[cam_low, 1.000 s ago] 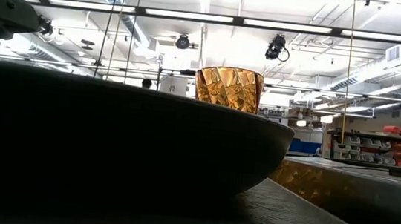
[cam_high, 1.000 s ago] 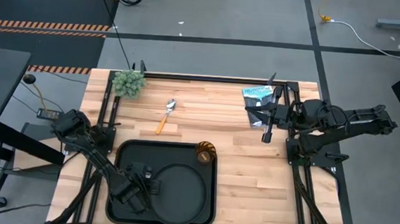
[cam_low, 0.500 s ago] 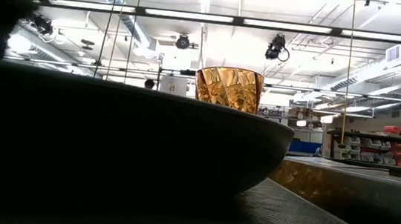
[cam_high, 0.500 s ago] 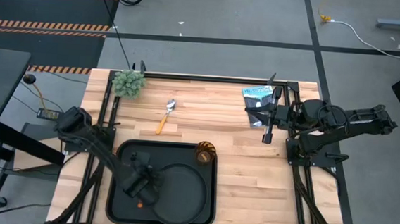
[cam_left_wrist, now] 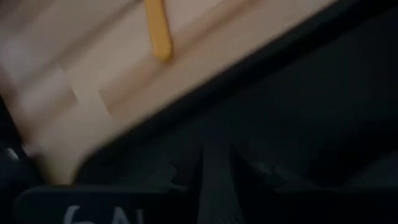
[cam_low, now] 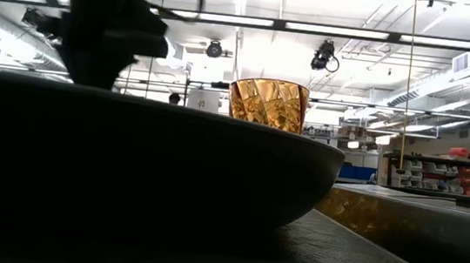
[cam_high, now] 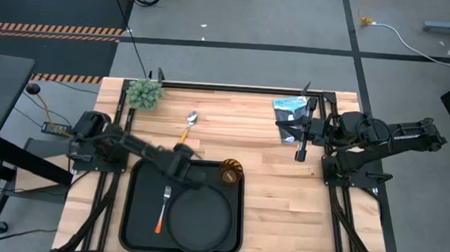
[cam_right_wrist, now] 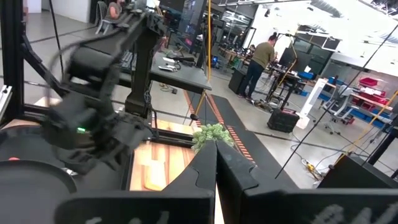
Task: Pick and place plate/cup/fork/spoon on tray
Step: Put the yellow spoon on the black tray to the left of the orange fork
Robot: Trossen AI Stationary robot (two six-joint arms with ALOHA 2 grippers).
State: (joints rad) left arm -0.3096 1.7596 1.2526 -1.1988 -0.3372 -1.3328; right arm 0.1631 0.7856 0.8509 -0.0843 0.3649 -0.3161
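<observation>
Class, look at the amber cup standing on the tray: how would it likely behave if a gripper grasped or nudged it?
The cup looks like faceted glass, so probably rigid, slippery and breakable. It stands upright by the tray corner; a sideways push might tip it.

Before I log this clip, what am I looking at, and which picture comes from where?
Two dark robot arms work at a wooden table. One picture looks straight down, one sits at table height, and one camera rides each wrist. On the black tray lie the round plate, the amber cup and the fork. The spoon is on the wood beyond the tray. The left pincer is over the tray's far edge, holding nothing that I can see. The right pincer waits shut at the table's right side, near a small packet.
</observation>
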